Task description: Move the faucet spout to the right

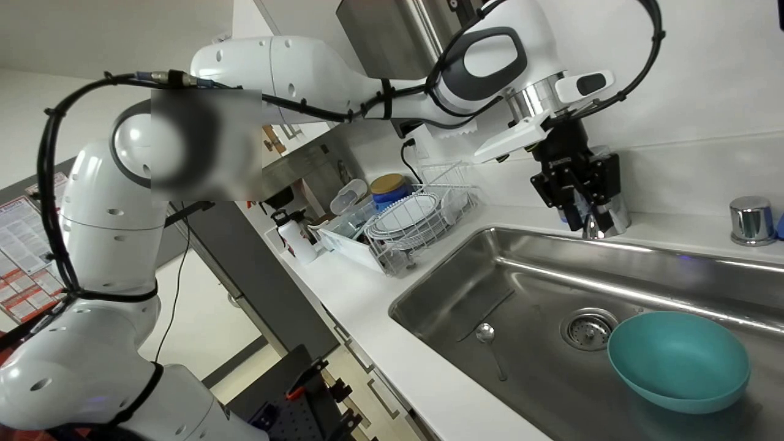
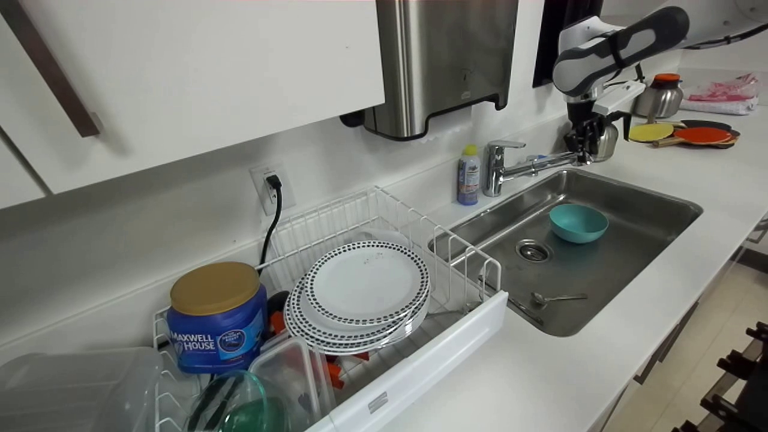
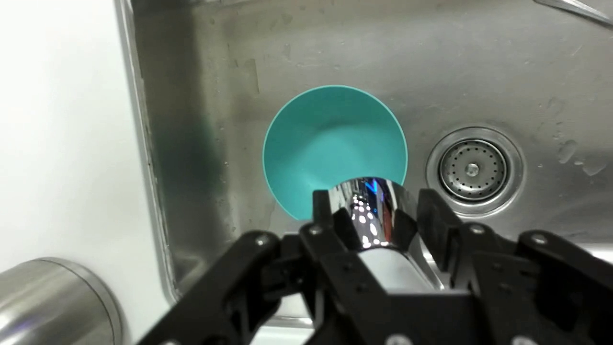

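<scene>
in an exterior view, the chrome faucet spout (image 2: 555, 161) lies upper right; in the wrist view, lower centre, the robotiq gripper (image 3: 374, 218) clasps it, jaws parted by its thickness; a teal bowl (image 3: 330, 139) sits mid-frame.

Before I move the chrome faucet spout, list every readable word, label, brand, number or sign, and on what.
"MAXWELL HOUSE": blue plastic tub with brown lid; smaller print unreadable.
Too small to read: tall yellow-capped spray can.
Too small: red-and-white paper notices.
Too small: grey badge on white dish-rack tray.
</scene>
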Controlling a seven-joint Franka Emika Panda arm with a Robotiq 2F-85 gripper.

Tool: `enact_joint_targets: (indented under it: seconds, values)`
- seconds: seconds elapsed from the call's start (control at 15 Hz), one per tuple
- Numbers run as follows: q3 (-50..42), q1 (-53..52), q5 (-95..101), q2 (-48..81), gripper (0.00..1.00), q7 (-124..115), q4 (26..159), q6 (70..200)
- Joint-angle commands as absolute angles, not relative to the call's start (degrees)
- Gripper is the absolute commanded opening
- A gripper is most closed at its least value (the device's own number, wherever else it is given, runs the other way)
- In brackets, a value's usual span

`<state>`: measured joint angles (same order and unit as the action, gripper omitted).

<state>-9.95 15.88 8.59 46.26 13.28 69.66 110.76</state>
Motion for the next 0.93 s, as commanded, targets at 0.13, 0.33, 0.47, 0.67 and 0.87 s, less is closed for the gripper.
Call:
enact_joint_targets:
  seconds: [0.13, 0.33, 0.47, 0.67, 0.87]
  values:
    - [-9.4, 16.5, 8.9, 47.7, 0.24, 13.8, 67.3, 109.8]
    - [-8.9, 17.4, 8.1, 50.7, 0.24, 14.8, 62.8, 107.5]
    - [-8.8, 17.8, 8.4, 52.7, 0.24, 15.9, 59.9, 106.3]
    - [-8.8, 18.2, 8.9, 55.7, 0.24, 17.4, 55.2, 104.7]
    - [-8.8, 18.6, 8.8, 57.8, 0.24, 18.5, 51.3, 102.6]
